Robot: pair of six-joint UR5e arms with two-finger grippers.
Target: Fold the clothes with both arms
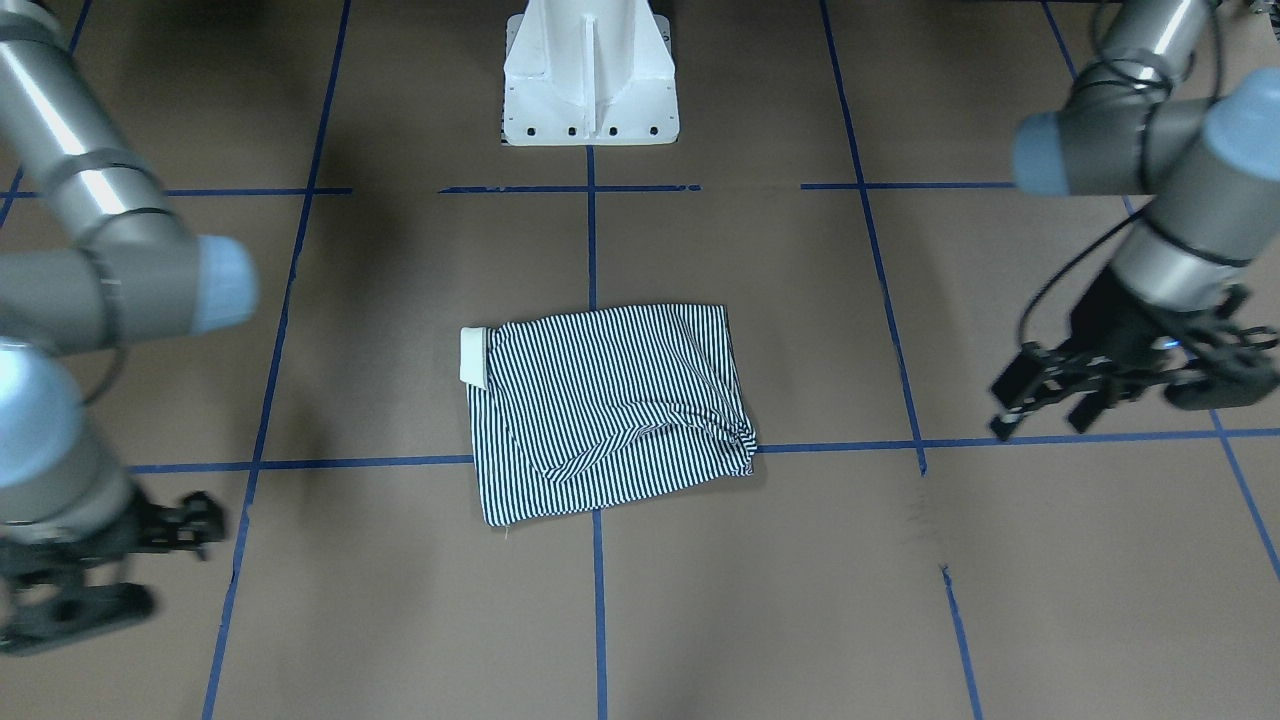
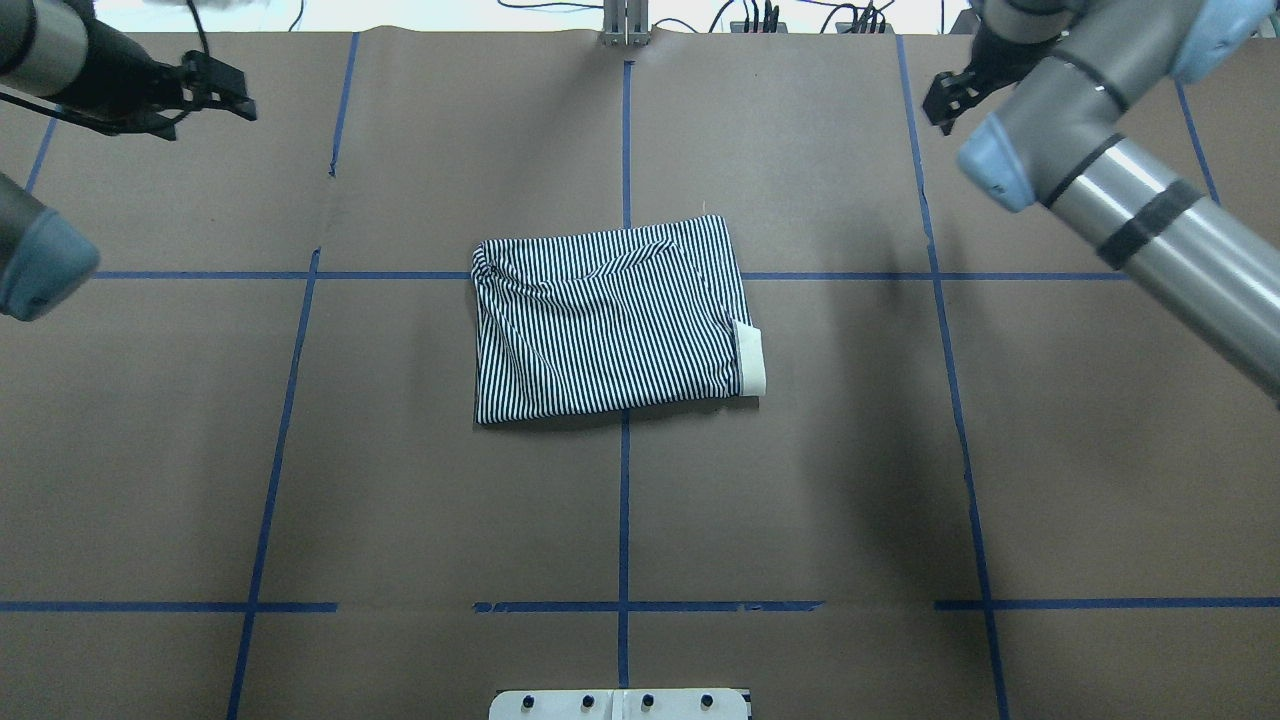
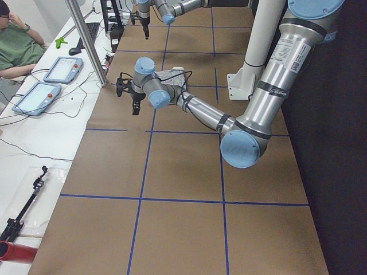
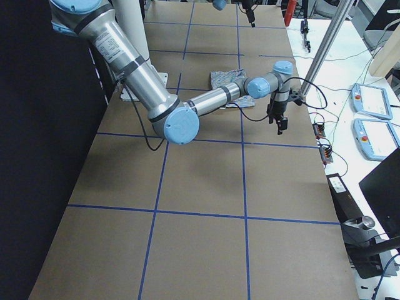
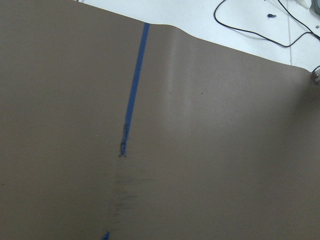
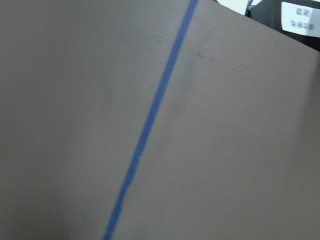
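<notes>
Striped polo shirt (image 2: pixel 600 325) lies folded into a rough rectangle at the centre of the table (image 2: pixel 400 500), flat across the middle blue tape line (image 2: pixel 625 500). Its cream collar (image 2: pixel 751 358) pokes out on the robot's right side. The left gripper (image 2: pixel 238 97) is near the far left corner, fingers spread, holding nothing. The right gripper (image 1: pixel 150 560) is toward the far right edge, also spread and empty. Both are well apart from the shirt.

Overhead and front cameras face each other, both showing the shirt (image 2: pixel 610 320).
</notes>
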